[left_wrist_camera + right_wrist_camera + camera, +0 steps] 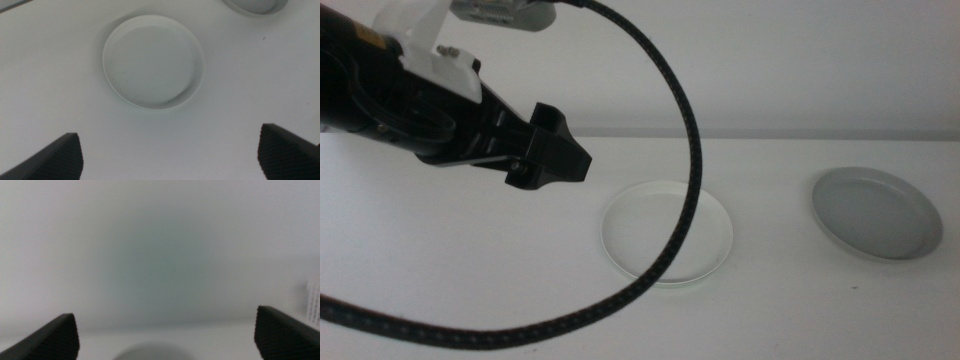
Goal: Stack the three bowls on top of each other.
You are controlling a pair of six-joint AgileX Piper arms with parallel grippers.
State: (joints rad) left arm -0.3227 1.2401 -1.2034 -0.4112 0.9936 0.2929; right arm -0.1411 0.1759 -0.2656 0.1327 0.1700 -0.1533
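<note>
Above the white bowl (153, 61), left gripper (170, 155) hovers spread wide; looks light, stiff, slick, so I'd pinch its low rim.

white bowl (667, 232) ctr, upright | grey bowl (876, 212) right, apart, unstacked

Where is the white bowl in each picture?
Middle view: the white bowl sits mid-table, right of the left claw.
Left wrist view: it lies ahead of the claw's open jaws.
Right wrist view: not in it.
Shared landmark: the grey bowl beside it, cut off in the left wrist view.
</note>
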